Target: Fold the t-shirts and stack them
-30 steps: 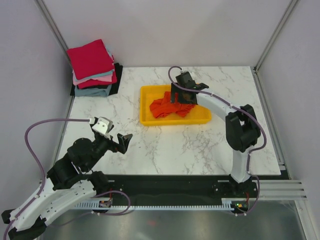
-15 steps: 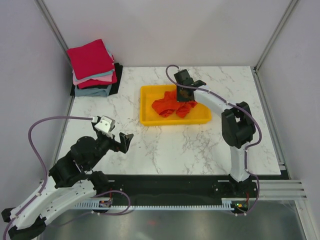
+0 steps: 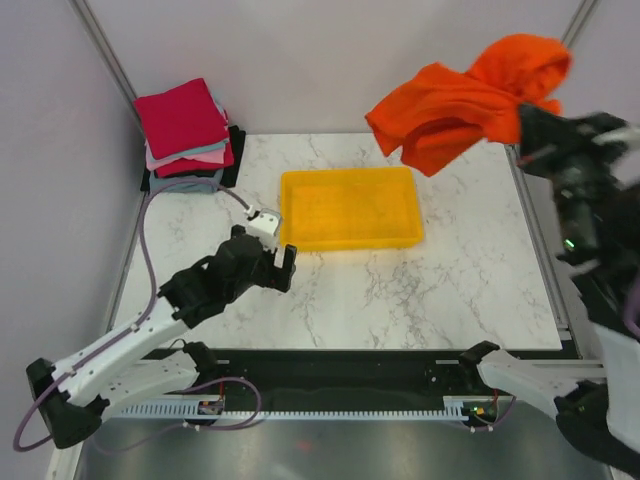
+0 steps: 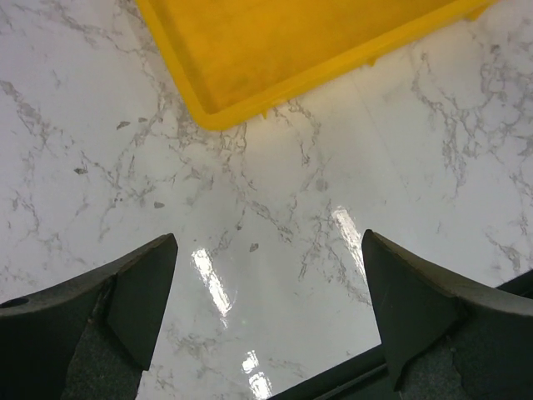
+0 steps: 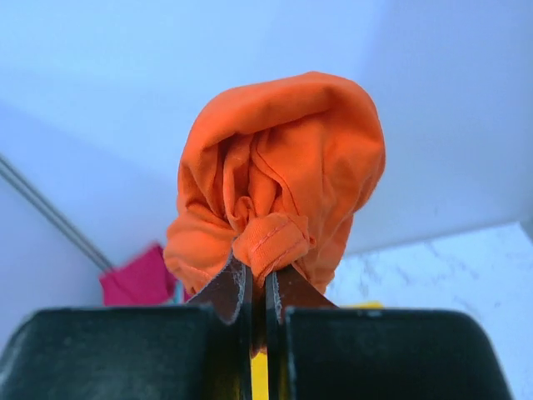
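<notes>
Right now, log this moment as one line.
right end effector: shut on orange t-shirt, held aloft | left end effector: open, over bare table beside yellow tray | tray: empty | folded stack: far-left corner

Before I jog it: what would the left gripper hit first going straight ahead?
Most likely bare table, just short of the tray corner; the left gripper looks angled down at the marble. Depth is unclear, so the tray rim may come first.

Orange-red t-shirt (image 3: 460,100); yellow tray (image 3: 345,205); white table (image 3: 430,290) with grey veining; crimson t-shirt (image 3: 182,117)
</notes>
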Controlling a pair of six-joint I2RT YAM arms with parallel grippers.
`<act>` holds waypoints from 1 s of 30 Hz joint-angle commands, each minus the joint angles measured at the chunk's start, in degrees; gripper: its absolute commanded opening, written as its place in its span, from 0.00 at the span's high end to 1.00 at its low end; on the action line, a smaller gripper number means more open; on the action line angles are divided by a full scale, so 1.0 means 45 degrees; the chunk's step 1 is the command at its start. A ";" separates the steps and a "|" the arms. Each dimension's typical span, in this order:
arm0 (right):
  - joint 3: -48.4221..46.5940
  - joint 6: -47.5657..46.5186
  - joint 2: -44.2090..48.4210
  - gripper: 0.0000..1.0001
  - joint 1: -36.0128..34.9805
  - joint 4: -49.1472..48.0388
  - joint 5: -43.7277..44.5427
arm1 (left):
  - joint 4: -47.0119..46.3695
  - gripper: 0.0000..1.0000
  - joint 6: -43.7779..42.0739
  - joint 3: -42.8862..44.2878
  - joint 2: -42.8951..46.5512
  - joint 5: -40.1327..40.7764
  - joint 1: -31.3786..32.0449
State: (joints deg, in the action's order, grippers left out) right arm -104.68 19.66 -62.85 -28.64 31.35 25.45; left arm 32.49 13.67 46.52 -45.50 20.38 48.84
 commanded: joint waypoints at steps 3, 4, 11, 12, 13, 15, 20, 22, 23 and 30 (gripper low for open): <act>0.0178 -0.0599 0.2578 1.00 0.0037 0.1075 0.2175 | -0.1047 0.00 0.2427 0.1243 -0.3357 -0.2023 -0.2311; 0.0177 -0.0599 0.2735 1.00 0.0037 0.1311 0.2215 | -0.1764 0.01 0.2566 0.1321 -0.3734 -0.3460 -0.3091; 0.1133 -0.0054 0.4121 1.00 0.0018 0.2407 0.1474 | -0.3760 0.13 0.1982 0.3369 -0.8927 -0.4451 -0.6106; 0.1153 -0.0033 0.4181 1.00 0.0018 0.2543 0.1434 | -0.3879 0.14 0.1923 0.3682 -0.9629 -0.4954 -0.6223; 0.1115 0.0006 0.4239 1.00 0.0018 0.2757 0.1434 | -0.3996 0.15 0.1923 0.4284 -1.0738 -0.5191 -0.6302; 0.1057 -0.0072 0.4415 1.00 0.0017 0.2914 0.1395 | -0.3998 0.21 0.1903 0.4990 -1.1877 -0.5174 -0.6302; 0.0627 -0.0267 0.4572 1.00 0.0018 0.3149 0.1219 | -0.3453 0.38 0.2292 0.7217 -1.5116 -0.4568 -0.6303; 0.0451 -0.0404 0.4591 1.00 0.0018 0.3306 0.1238 | -0.3275 0.51 0.2488 0.8019 -1.5766 -0.4801 -0.6303; 0.0451 -0.0481 0.4611 1.00 0.0018 0.3306 0.1296 | -0.3294 0.55 0.2837 0.8214 -1.5962 -0.4938 -0.6264; 0.1112 -0.0678 0.4728 1.00 0.0018 0.3306 0.1181 | -0.2788 0.82 0.4050 1.2850 -1.8825 -0.5231 -0.4977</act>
State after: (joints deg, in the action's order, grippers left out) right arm -100.88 17.91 -41.52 -28.51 47.81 31.51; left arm 20.56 26.28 93.86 -124.75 -0.86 22.76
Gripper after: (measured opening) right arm 0.036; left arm 0.224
